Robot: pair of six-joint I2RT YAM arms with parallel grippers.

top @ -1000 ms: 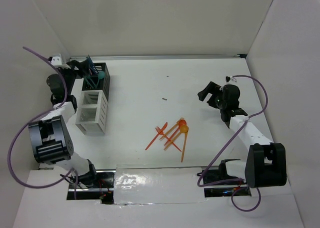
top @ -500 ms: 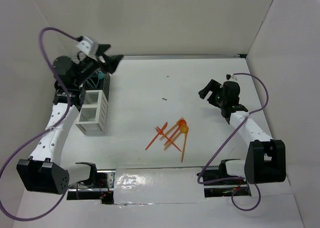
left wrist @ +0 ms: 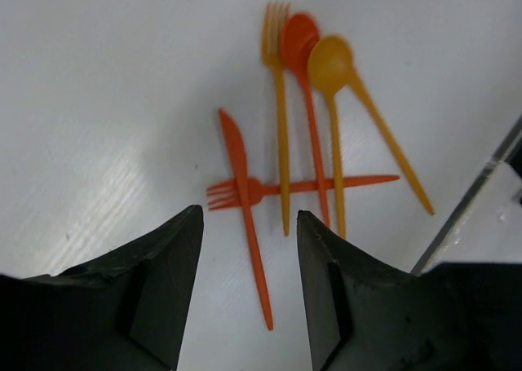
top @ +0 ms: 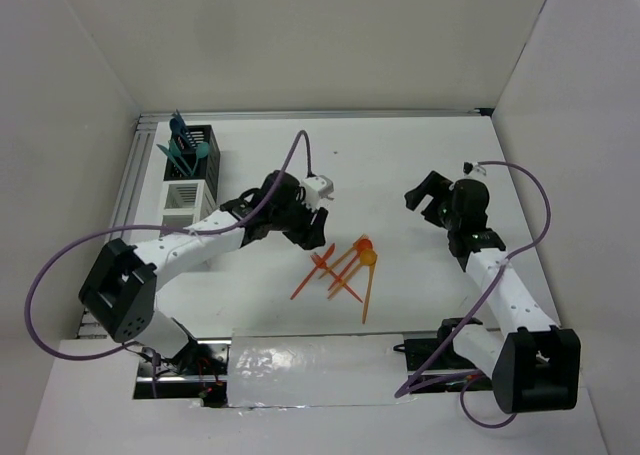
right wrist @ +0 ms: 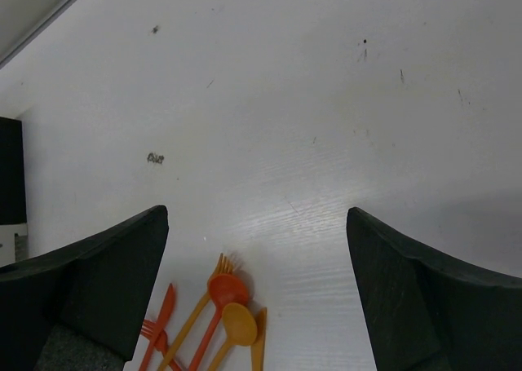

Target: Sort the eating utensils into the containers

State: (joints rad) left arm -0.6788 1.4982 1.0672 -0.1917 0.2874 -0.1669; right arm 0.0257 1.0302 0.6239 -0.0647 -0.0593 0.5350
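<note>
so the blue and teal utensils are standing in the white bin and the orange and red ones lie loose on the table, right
Not quite. The blue and teal utensils stand in the black bin, not the white bin next to it; the top external view shows this. The orange and red ones do lie loose on the table.

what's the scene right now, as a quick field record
loose utensils: orange and red forks, spoons, knife, crossed in one pile
black bin: holds teal and blue utensils
white bin: beside black bin, no utensils visible
left hand: open, empty, at the pile's edge
right hand: open, empty, right of the pile
</note>
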